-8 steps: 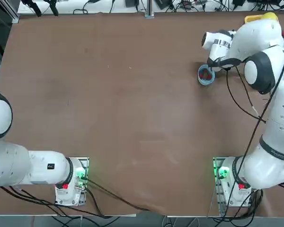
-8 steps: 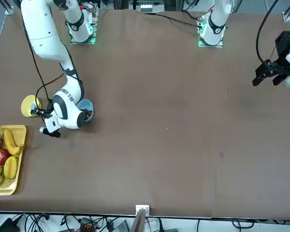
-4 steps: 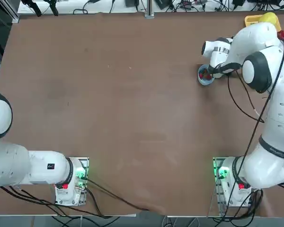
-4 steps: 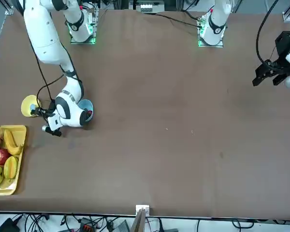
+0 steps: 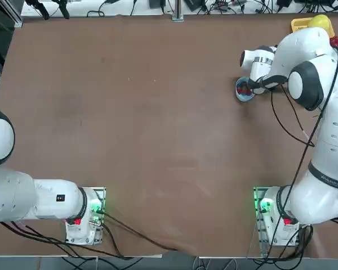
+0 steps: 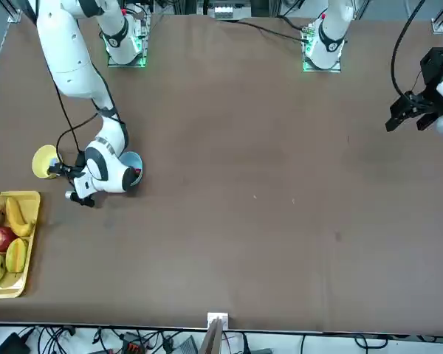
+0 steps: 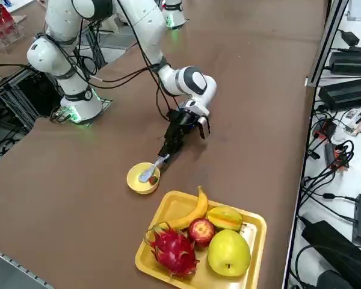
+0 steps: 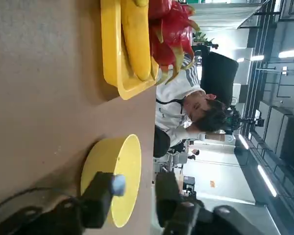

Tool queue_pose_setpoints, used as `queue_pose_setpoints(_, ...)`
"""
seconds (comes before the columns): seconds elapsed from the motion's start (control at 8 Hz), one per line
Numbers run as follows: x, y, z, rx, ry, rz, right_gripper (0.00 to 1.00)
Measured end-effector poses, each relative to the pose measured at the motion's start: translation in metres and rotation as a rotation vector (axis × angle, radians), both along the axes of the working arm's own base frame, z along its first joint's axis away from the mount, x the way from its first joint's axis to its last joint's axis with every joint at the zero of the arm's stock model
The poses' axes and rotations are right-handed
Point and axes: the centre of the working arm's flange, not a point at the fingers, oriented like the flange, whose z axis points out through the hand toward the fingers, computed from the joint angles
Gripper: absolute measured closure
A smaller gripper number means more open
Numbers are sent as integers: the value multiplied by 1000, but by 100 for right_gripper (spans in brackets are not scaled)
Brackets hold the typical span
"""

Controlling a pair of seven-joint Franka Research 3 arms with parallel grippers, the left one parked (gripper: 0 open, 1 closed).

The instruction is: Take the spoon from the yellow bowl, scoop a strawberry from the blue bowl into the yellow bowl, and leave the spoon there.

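Releasing the spoon (image 7: 148,174) into the yellow bowl (image 7: 137,184) looks like the step in hand. In the right side view the right gripper (image 7: 164,155) reaches down at a slant to the bowl's rim. The spoon lies inside the bowl with its handle leaning up toward the fingertips. A small red spot sits beside the spoon's head, probably the strawberry, though it is too small to confirm.

In the wrist view the fingers (image 8: 100,194) stand apart with a clear gap. The pale handle end of the spoon rests against the inner face of one finger, and the other finger is clear of it. So nothing is clamped.

The blue bowl (image 5: 243,96) sits on the surface just under the arm's wrist, with red fruit in it. The fruit tray (image 7: 254,227) is near the yellow bowl on its far side.

To do this well:
- Open wider before moving, so the handle drops free of the finger it touches.
- Back out along the handle's line, up and away from the rim.
- Avoid any sideways sweep, since the light bowl could slide or tip and the blue bowl is close behind.
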Motion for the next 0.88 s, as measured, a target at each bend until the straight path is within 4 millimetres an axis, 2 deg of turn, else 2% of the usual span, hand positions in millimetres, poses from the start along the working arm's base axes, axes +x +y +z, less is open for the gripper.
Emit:
queue_pose_setpoints(0.25,0,3,0,3,3,6,7)
queue_pose_setpoints(0.38,2,8,2,8,7,15,0)
queue_pose_setpoints(0.62,10,25,18,30,21,51,0)
queue_pose_setpoints(0.88,26,48,53,112,40,54,0)
